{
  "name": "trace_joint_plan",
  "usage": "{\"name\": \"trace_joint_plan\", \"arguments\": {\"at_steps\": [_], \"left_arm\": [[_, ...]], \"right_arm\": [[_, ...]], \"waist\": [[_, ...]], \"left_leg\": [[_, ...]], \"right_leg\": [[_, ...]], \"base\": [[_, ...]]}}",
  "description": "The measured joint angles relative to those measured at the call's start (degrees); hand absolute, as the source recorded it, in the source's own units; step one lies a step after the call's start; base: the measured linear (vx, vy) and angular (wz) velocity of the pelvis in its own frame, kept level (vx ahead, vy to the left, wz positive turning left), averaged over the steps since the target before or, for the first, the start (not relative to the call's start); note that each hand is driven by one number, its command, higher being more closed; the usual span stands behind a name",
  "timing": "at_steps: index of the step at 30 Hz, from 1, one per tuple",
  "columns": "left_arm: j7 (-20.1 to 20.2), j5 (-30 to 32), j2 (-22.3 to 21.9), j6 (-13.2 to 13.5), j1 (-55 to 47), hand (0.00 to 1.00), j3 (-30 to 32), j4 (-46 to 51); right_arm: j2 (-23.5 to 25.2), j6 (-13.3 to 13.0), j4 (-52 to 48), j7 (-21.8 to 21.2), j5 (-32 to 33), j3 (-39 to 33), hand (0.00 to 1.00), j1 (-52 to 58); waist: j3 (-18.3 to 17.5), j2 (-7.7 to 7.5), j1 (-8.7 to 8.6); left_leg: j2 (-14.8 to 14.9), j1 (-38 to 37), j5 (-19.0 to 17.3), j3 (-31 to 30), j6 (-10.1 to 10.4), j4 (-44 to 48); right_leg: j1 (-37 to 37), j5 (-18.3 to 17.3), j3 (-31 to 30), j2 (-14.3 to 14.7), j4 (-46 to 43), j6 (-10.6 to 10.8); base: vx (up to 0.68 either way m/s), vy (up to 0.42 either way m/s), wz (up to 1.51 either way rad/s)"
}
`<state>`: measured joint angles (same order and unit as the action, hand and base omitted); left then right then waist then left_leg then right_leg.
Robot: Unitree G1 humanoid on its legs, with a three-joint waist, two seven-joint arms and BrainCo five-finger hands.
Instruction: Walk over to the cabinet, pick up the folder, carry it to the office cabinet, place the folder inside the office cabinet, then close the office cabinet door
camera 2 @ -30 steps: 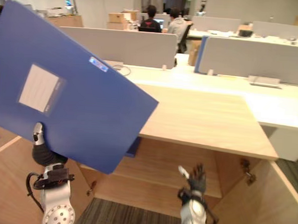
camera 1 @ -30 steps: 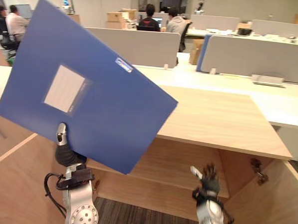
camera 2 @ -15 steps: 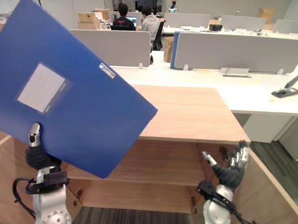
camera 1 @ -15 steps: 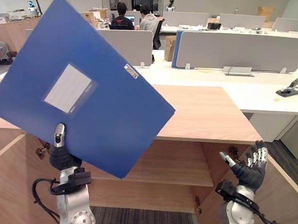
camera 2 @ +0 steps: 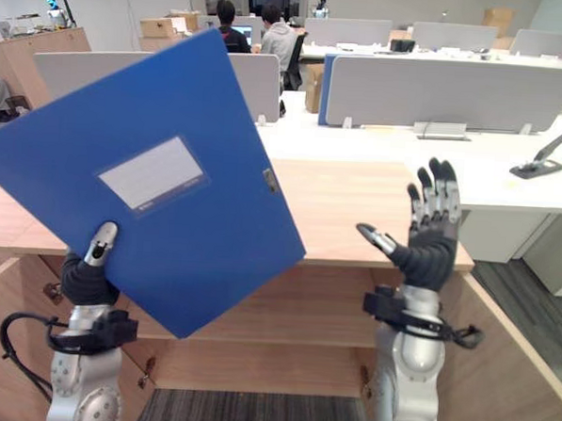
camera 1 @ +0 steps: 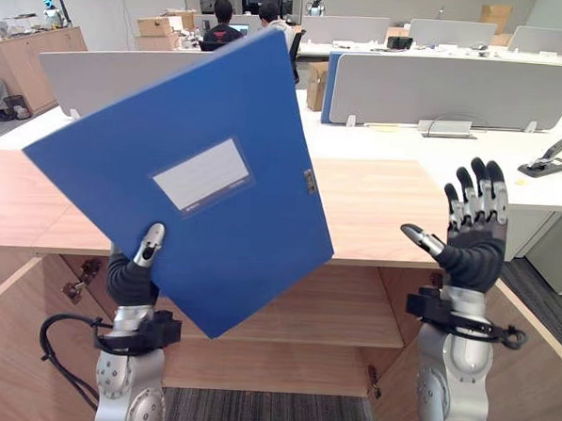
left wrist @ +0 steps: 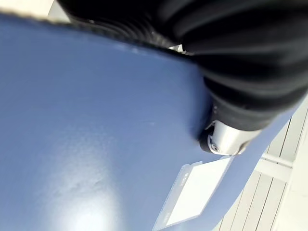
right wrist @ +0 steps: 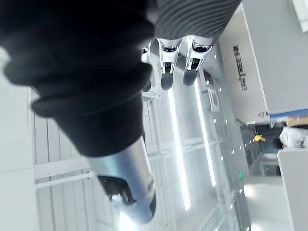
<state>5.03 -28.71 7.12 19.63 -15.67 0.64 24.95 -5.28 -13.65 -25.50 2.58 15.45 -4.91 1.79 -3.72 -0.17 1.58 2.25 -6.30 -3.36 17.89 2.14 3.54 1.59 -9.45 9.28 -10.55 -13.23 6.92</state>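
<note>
Left hand gripping the folder, right hand empty.
The left hand's thumb presses on the blue folder's front near its lower edge, with the fingers hidden behind it, and it holds the folder tilted in the air above the open wooden cabinet. The right hand's fingers point up, straight and spread, touching nothing.

An open-plan office; rows of white desks carry grey partition screens; two people sit at a far workstation; cardboard boxes are stacked near wooden cabinets; strip lights line the ceiling.
</note>
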Motion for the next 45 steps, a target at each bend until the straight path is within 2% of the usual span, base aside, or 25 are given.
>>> {"name": "trace_joint_plan", "arguments": {"at_steps": [3, 4, 6, 9, 12, 19, 22, 23, 26, 28, 30, 32, 33, 36, 39, 40, 43, 44, 45], "left_arm": [[0.45, 3.33, 3.53, -0.08, 2.21, 1.00, -1.71, -1.67], [0.59, 3.65, 4.11, -0.08, 2.53, 1.00, -1.98, -1.79], [1.21, 3.88, 6.16, -0.08, 3.34, 1.00, -2.98, -1.81], [1.85, 3.12, 8.35, -0.10, 3.56, 1.00, -4.72, -1.81], [2.83, -0.03, 10.21, -0.13, 3.76, 1.00, -6.90, -1.81], [1.89, -3.96, 13.83, -0.16, 4.23, 1.00, -8.26, -1.80], [0.84, -4.95, 14.77, -0.37, 4.25, 1.00, -8.54, -1.80], [0.25, -5.26, 15.28, -0.47, 4.26, 1.00, -8.57, -1.79], [-0.37, -6.45, 16.00, -0.47, 4.26, 1.00, -8.59, -1.79], [-0.43, -7.40, 16.45, -0.49, 4.26, 1.00, -8.58, -1.80], [-0.44, -8.05, 17.98, -0.25, 4.26, 1.00, -8.64, -1.77], [-0.43, -7.85, 18.97, 0.31, 4.26, 1.00, -9.07, -1.75], [-0.43, -7.71, 19.41, 0.72, 4.26, 0.00, -9.53, -1.75], [-0.43, -7.13, 20.54, 1.43, 4.26, 0.00, -10.87, -1.73], [-0.40, -7.30, 20.67, 2.96, 4.25, 0.00, -11.47, -0.91], [-0.35, -7.78, 20.68, 3.49, 4.25, 0.00, -11.46, -0.79], [1.29, -11.59, 21.92, 2.53, 4.25, 0.00, -11.42, -0.88], [4.31, -15.89, 23.49, 0.92, 4.26, 0.00, -11.42, -1.54], [5.55, -17.57, 24.15, 0.31, 4.25, 0.00, -11.43, -2.24]], "right_arm": [[-5.64, 0.01, 4.12, -4.22, 8.49, 3.28, 0.00, -4.53], [-6.44, 0.01, 4.89, -4.87, 9.67, 4.05, 0.00, -5.49], [-9.75, 0.25, 7.46, -7.61, 16.08, 7.88, 0.00, -9.03], [-15.42, 1.51, 10.06, -11.26, 24.51, 14.32, 0.00, -13.03], [-18.38, 3.12, 12.23, -13.89, 31.38, 18.89, 0.00, -16.30], [-23.59, 4.59, 17.45, -14.52, 37.85, 25.32, 0.00, -22.67], [-23.78, 4.68, 19.84, -14.45, 39.73, 27.04, 0.00, -24.47], [-23.81, 4.82, 20.77, -14.45, 39.88, 27.70, 1.00, -25.36], [-25.52, 4.90, 21.53, -14.55, 39.90, 29.96, 1.00, -27.29], [-28.59, 4.91, 21.82, -15.43, 40.19, 32.57, 1.00, -29.43], [-33.96, 4.91, 21.83, -18.15, 41.97, 36.47, 1.00, -32.43], [-36.18, 4.91, 21.83, -18.81, 42.29, 37.89, 1.00, -33.24], [-36.82, 4.85, 21.82, -18.84, 42.55, 38.17, 1.00, -33.27], [-38.79, 4.09, 21.79, -18.84, 41.71, 38.31, 1.00, -33.35], [-40.10, 2.34, 21.69, -18.38, 34.46, 37.54, 1.00, -33.43], [-40.18, 2.10, 21.55, -17.77, 29.98, 37.03, 1.00, -33.44], [-40.45, 1.70, 20.48, -14.82, 12.69, 34.05, 1.00, -33.44], [-40.83, 1.40, 20.19, -13.34, 2.21, 32.86, 1.00, -33.52], [-40.95, 1.40, 20.12, -13.13, -0.54, 32.84, 1.00, -33.51]], "waist": [[0.37, -0.31, -0.05], [0.45, -0.44, -0.09], [0.73, -0.84, 0.05], [0.94, -1.07, 0.17], [1.22, -1.39, 0.24], [2.82, -1.82, 0.70], [3.27, -1.88, 0.76], [3.27, -1.88, 0.81], [3.30, -1.93, 0.84], [3.36, -2.02, 0.85], [3.53, -2.33, 0.89], [3.74, -2.70, 0.93], [3.82, -2.86, 0.93], [3.91, -3.04, 1.03], [3.84, -3.12, 1.05], [3.82, -3.11, 1.01], [3.78, -3.07, 0.83], [3.65, -3.01, 0.66], [3.53, -3.01, 0.64]], "left_leg": [[-0.19, 0.01, 0.07, -1.02, -0.37, 0.00], [-0.22, 0.01, 0.09, -1.19, -0.41, -0.01], [-0.26, 0.18, 0.17, -1.46, -0.54, -0.01], [-0.49, 0.16, 0.23, -2.01, -0.62, -0.05], [-0.59, 0.15, 0.29, -2.60, -0.70, -0.14], [-0.88, 0.14, 0.53, -3.03, -1.02, -0.54], [-0.89, 0.14, 0.58, -3.06, -1.06, -0.61], [-0.89, 0.13, 0.59, -3.07, -1.07, -0.69], [-0.93, 0.06, 0.77, -3.09, -1.18, -1.06], [-0.94, 0.06, 0.90, -3.22, -1.24, -1.23], [-0.94, 0.04, 1.04, -3.55, -1.22, -1.32], [-0.94, 0.06, 1.15, -3.83, -1.20, -1.36], [-0.95, 0.07, 1.25, -4.02, -1.19, -1.41], [-0.99, 0.08, 1.35, -4.18, -1.18, -1.46], [-1.02, 0.06, 1.36, -4.18, -1.17, -1.45], [-1.01, 0.05, 1.37, -4.17, -1.16, -1.46], [-0.98, 0.04, 1.41, -4.15, -1.13, -1.46], [-0.97, 0.02, 1.42, -4.12, -1.13, -1.46], [-0.97, 0.02, 1.42, -4.11, -1.13, -1.45]], "right_leg": [[1.64, 1.28, 0.82, -0.01, 2.32, 0.08], [1.77, 1.35, 0.97, -0.03, 2.60, 0.10], [1.89, 1.67, 1.18, 0.03, 3.20, 0.09], [2.72, 2.16, 1.63, 0.19, 4.44, 0.03], [3.46, 2.48, 2.27, 0.21, 5.30, 0.03], [4.04, 2.84, 2.91, 0.07, 5.95, -0.01], [4.05, 2.85, 2.96, 0.06, 5.95, -0.03], [4.06, 2.85, 2.98, 0.06, 5.97, -0.04], [4.03, 2.86, 3.04, 0.01, 5.98, -0.04], [4.05, 2.86, 3.15, -0.06, 5.97, -0.05], [4.23, 2.86, 3.42, -0.11, 5.97, -0.05], [4.32, 2.85, 3.67, -0.11, 5.97, -0.05], [4.36, 2.85, 3.83, -0.14, 5.96, -0.05], [4.38, 2.86, 4.03, -0.24, 5.90, -0.05], [4.38, 2.87, 4.02, -0.28, 5.88, -0.07], [4.38, 2.88, 4.02, -0.28, 5.87, -0.07], [4.32, 2.90, 3.92, -0.25, 5.85, -0.10], [4.31, 2.91, 3.79, -0.25, 5.85, -0.12], [4.31, 2.91, 3.77, -0.25, 5.85, -0.12]], "base": [[0.01, 0.013, 0.11], [-0.02, 0.001, 0.13], [-0.03, -0.010, 0.05], [0.00, -0.013, 0.07], [0.02, -0.023, 0.10], [0.02, -0.015, 0.04], [0.00, 0.000, 0.00], [0.00, 0.000, 0.00], [0.00, 0.000, 0.00], [0.01, -0.016, 0.04], [0.00, -0.020, 0.07], [-0.01, -0.021, 0.07], [-0.01, -0.027, 0.08], [-0.01, -0.013, 0.03], [0.00, 0.000, 0.00], [0.00, 0.000, 0.00], [0.00, 0.000, 0.00], [0.00, 0.000, 0.00], [0.00, 0.000, 0.00]]}}
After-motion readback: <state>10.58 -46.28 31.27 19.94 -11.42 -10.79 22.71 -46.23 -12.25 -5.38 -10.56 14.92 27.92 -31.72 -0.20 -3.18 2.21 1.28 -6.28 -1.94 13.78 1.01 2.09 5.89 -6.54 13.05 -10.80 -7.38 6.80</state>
